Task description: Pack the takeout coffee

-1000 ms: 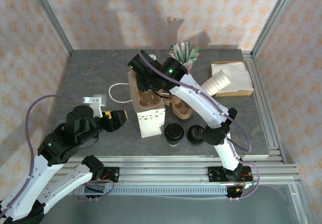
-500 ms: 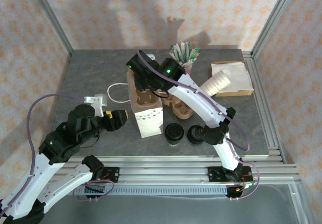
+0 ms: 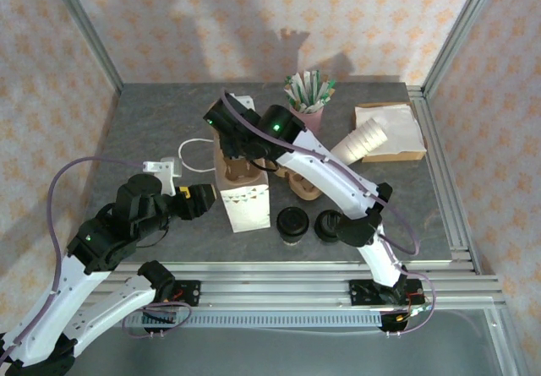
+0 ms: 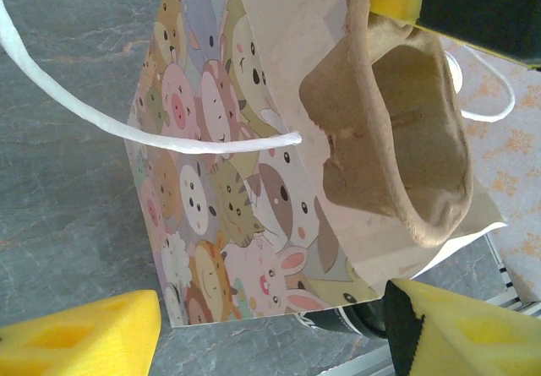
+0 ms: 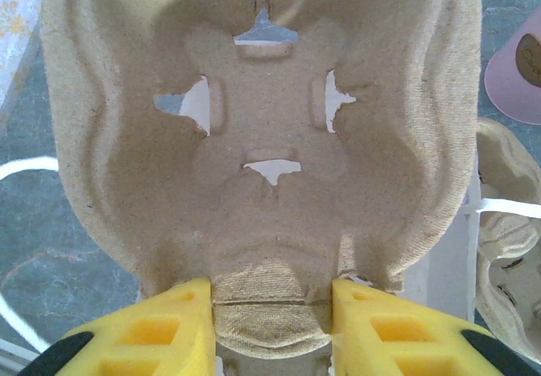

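Observation:
The takeout coffee [image 3: 292,222], a pale cup under a black lid, stands on the table just right of the animal-print paper bag [image 3: 246,200]. My right gripper [image 3: 239,149] is over the bag's open top, shut on the middle ridge of a brown pulp cup carrier [image 3: 239,170]. In the right wrist view that gripper [image 5: 270,329] pinches the carrier [image 5: 270,139] between yellow pads. My left gripper [image 3: 199,200] stands open just left of the bag, holding nothing. In the left wrist view the gripper [image 4: 270,334] faces the bag [image 4: 228,198], and the carrier [image 4: 397,139] pokes out of its mouth.
A loose black lid [image 3: 328,225] lies right of the coffee. A second pulp carrier [image 3: 304,183] sits behind them. Further back are a pink cup of sachets [image 3: 309,97], a lying stack of cream cups [image 3: 362,142] and a flat box [image 3: 390,131]. Metal rails [image 3: 279,279] run along the front edge.
My right arm has shifted left with the carrier, and the bag has moved a little left with it. The left arm has stayed where it was.

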You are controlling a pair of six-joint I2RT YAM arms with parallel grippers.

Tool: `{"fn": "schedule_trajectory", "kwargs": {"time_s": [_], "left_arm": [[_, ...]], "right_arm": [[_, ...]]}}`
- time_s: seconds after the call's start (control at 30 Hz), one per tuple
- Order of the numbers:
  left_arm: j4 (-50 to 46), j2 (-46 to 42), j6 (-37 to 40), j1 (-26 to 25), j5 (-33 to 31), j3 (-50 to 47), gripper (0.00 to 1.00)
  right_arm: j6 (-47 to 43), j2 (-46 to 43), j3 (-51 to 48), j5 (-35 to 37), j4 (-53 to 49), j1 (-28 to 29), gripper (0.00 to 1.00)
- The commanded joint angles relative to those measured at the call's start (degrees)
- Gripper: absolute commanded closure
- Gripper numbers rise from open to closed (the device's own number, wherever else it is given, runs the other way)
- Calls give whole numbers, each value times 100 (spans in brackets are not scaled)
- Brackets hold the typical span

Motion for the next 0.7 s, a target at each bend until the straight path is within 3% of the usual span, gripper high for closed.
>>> {"fn": "schedule_trajectory", "kwargs": {"time_s": [0.0,0.67], "left_arm": [[109,21,-90,-26,-87,-15,29],[63,35,-205,-20,-205,9,29]], "right_arm": [[82,-69,217,367,-38,59,65],[224,-371,191,623,300,268,65]]}}
